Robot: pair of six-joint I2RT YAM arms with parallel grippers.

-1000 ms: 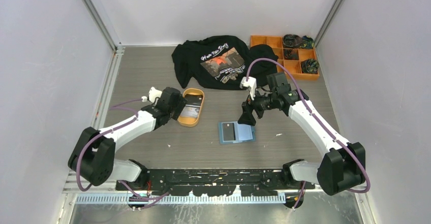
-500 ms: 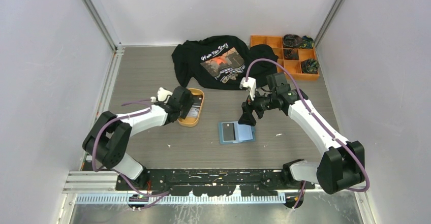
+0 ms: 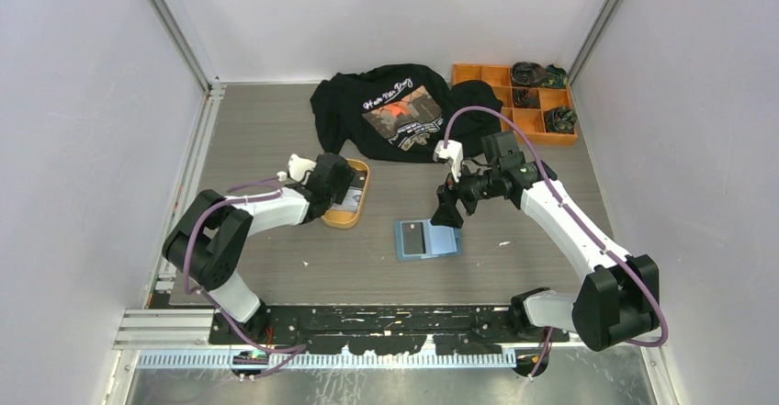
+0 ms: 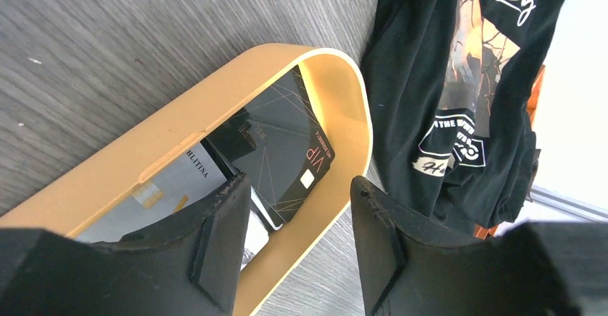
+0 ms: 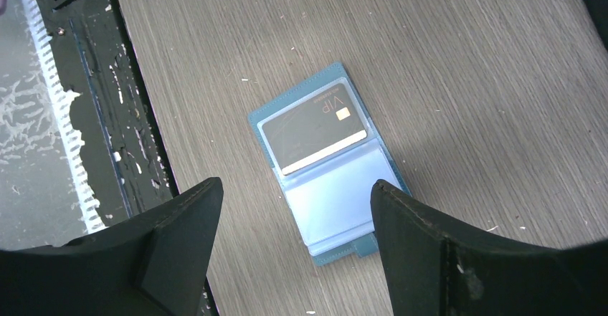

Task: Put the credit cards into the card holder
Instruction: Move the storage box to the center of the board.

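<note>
The teal card holder (image 3: pixel 426 238) lies open on the table, a dark card (image 5: pixel 314 136) in its upper pocket and the light blue lower pocket (image 5: pixel 337 201) bare. My right gripper (image 3: pixel 448 214) hovers open above it, holding nothing; its jaws frame the holder (image 5: pixel 323 165) in the right wrist view. The orange oval tray (image 3: pixel 347 194) holds more credit cards: a black VIP card (image 4: pixel 287 144) and a light card (image 4: pixel 168 190) under it. My left gripper (image 3: pixel 333 185) is open and empty, low over the tray's far end, its left finger (image 4: pixel 215 251) over the cards.
A black printed T-shirt (image 3: pixel 395 106) lies at the back centre, just beyond the tray. An orange compartment box (image 3: pixel 514 88) with dark items stands at the back right. The black base rail (image 3: pixel 386 318) runs along the table's near edge.
My left gripper has moved right and forward over the orange tray, its arm folding in. The right arm and the card holder have not moved.
</note>
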